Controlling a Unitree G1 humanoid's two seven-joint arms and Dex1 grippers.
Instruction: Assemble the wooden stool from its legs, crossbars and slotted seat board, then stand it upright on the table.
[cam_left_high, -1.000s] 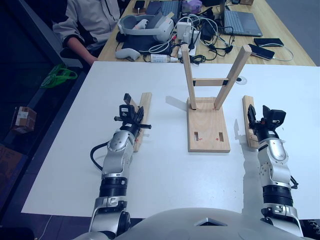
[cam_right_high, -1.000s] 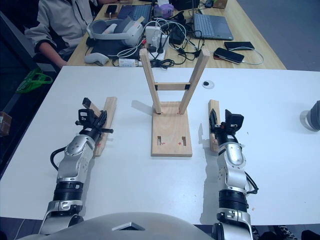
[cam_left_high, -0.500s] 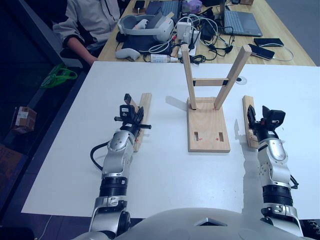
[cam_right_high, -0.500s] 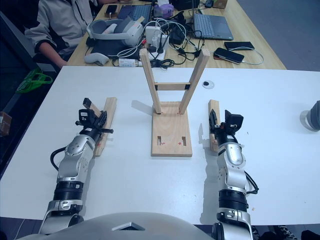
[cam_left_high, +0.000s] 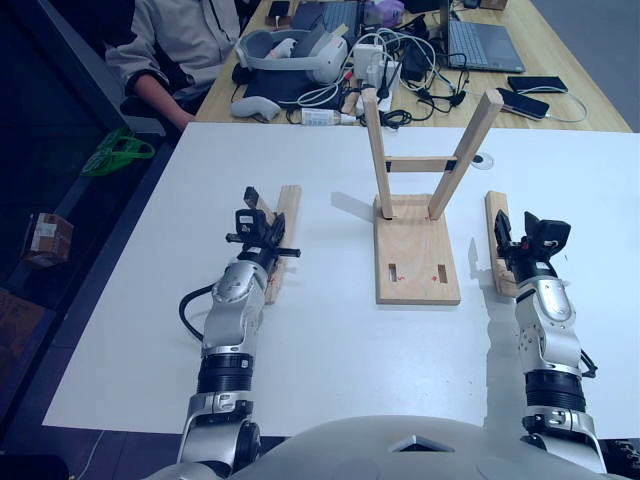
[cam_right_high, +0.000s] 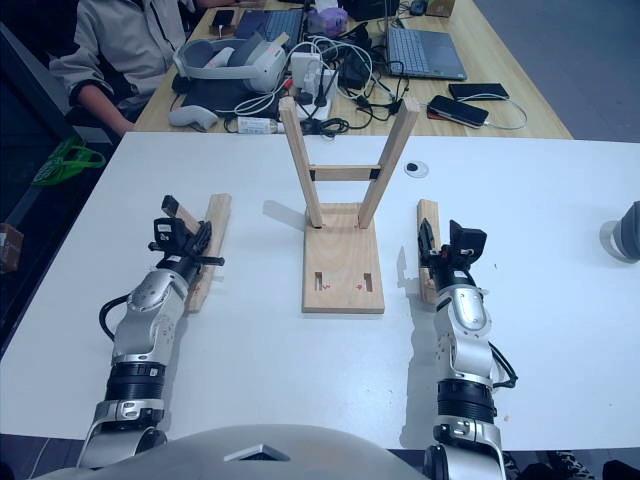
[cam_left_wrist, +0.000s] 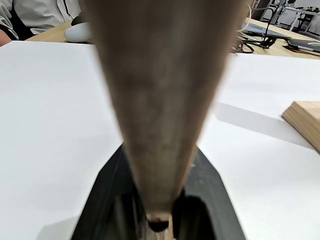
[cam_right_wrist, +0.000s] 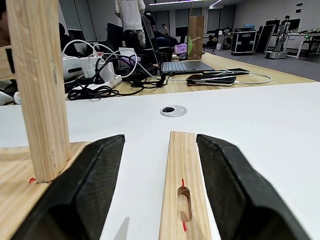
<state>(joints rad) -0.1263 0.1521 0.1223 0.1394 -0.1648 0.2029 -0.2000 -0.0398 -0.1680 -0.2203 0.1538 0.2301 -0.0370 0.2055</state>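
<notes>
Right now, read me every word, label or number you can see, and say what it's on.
No words or numbers can be read anywhere.
Flat slotted wooden seat board: small red marks beside the slots, not letters.
Loose wooden leg on the board's right: red lines at its slot, not letters.
Small cardboard box on the floor: label too small to read.

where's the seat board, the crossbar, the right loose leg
seat board (cam_left_high: 418, 285), left eye view, bare near end
crossbar (cam_left_high: 418, 164), left eye view, its middle
right loose leg (cam_right_wrist: 182, 160), right wrist view, top face
</notes>
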